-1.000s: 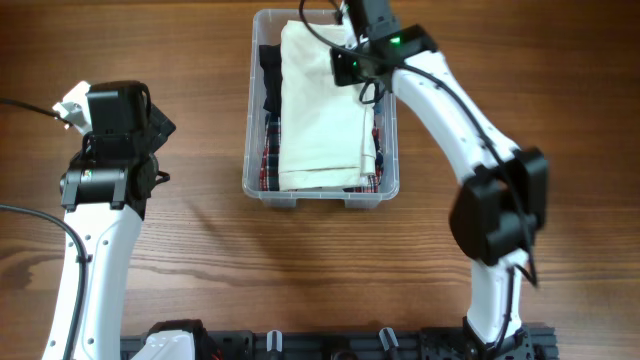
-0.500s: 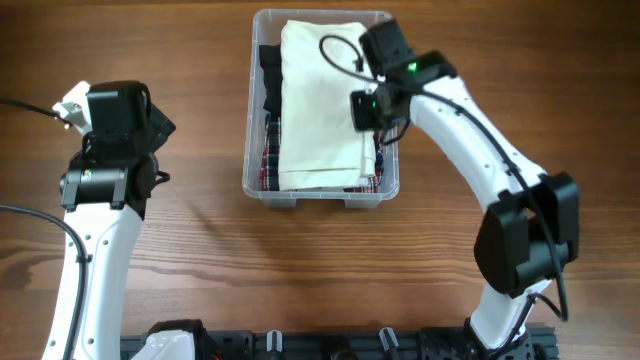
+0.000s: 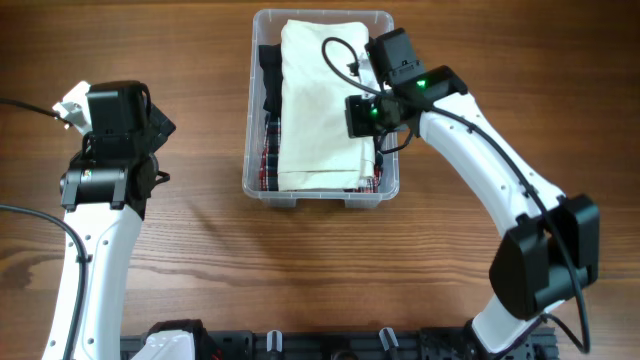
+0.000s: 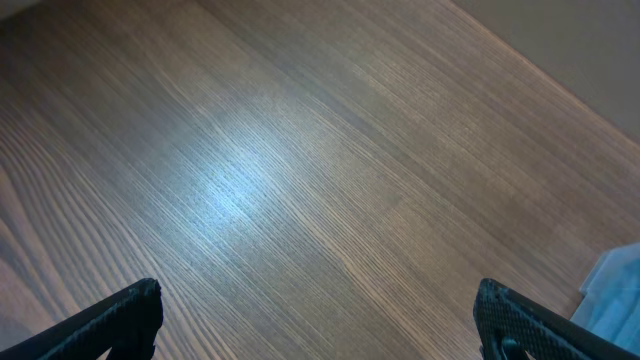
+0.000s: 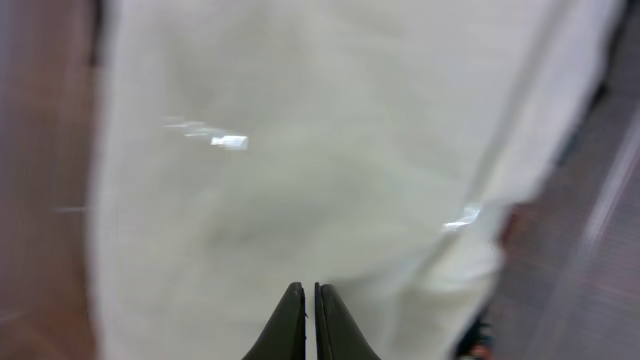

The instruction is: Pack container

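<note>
Pressed together on nothing, the right gripper (image 5: 305, 322) jaws hang close over the cream folded garment (image 3: 320, 100) topping the clear container (image 3: 320, 197), which sits mid-way along the desk's (image 4: 300, 150) far edge. Over bare wood near the left edge, the left gripper (image 4: 320, 318) gapes wide and empty. Packing looks nearly done, so the next move likely calls for patting the stack flat or lifting clear.

Wooden table (image 3: 200, 240), grain running left to right. A folded cream garment (image 3: 315, 110) lies over a plaid garment (image 3: 267, 168), beside a dark garment (image 3: 268, 72), possibly navy. Black rail (image 3: 330, 346) spans the table's near edge.
</note>
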You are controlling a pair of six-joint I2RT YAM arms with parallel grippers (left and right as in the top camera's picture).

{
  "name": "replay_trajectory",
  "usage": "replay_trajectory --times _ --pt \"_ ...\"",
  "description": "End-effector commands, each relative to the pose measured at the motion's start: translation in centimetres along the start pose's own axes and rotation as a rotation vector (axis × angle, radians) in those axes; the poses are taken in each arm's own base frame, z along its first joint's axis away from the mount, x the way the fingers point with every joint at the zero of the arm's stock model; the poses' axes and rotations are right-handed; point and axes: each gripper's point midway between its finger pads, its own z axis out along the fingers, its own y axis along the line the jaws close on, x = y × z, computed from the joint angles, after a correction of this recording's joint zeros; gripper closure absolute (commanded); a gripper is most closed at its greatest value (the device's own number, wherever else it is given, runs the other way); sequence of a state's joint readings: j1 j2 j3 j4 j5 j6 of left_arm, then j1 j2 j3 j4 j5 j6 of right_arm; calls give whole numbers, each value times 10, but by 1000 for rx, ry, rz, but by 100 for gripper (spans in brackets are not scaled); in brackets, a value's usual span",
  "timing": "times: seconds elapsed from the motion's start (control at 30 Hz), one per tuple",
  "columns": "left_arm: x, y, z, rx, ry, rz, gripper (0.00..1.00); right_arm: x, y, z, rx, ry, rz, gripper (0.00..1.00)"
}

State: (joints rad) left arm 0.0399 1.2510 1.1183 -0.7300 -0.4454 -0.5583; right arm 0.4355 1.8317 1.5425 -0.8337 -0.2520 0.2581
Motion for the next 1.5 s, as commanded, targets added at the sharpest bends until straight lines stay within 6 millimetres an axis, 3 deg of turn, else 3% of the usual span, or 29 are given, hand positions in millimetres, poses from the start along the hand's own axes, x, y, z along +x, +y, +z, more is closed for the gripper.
replay_trajectory --times 0.0,0.17,0.3,0.43,0.5,0.53,0.63,0.7,0.8,0.83,0.87,0.97,1.03,1.13,1.17,1.2,1.33,1.43,1.47 --pt "-1 4 2 -20 -6 5 0 3 37 -7 -89 -7 -52 95" --pt "-1 3 2 -20 -5 5 0 19 45 14 2 11 -115 94" --pt "-1 3 2 -20 -5 5 0 39 30 41 111 60 -137 90" --pt "-1 3 2 -20 -5 5 0 48 23 56 126 100 -124 87" --pt "-1 3 2 -20 -5 5 0 47 26 56 107 98 -134 90" --pt "-1 3 2 -20 -5 5 0 39 31 46 99 68 -141 91" --pt "-1 3 2 -20 -5 5 0 13 53 2 51 -50 -156 92" --pt "-1 3 2 -20 -5 5 0 -4 79 -66 -32 -191 -182 91" --pt "-1 3 2 -20 -5 5 0 5 92 -153 -85 -336 -206 91" --pt "-1 3 2 -20 -5 5 0 23 93 -201 -108 -403 -217 87" --pt "-1 3 2 -20 -5 5 0 38 92 -230 -122 -444 -224 84" --pt "-1 3 2 -20 -5 5 0 79 85 -294 -151 -550 -238 79" --pt "-1 4 2 -20 -6 5 0 118 75 -338 -177 -640 -248 75" --pt "-1 3 2 -20 -5 5 0 177 60 -396 -242 -816 -270 49" --pt "-1 4 2 -20 -6 5 0 194 55 -410 -262 -869 -276 38" --pt "-1 3 2 -20 -5 5 0 212 50 -423 -281 -923 -284 1" --pt "-1 4 2 -20 -6 5 0 260 32 -440 -314 -1015 -297 0" --pt "-1 3 2 -20 -5 5 0 282 22 -437 -314 -1016 -297 0" --pt "-1 3 2 -20 -5 5 0 290 16 -427 -301 -977 -291 0"
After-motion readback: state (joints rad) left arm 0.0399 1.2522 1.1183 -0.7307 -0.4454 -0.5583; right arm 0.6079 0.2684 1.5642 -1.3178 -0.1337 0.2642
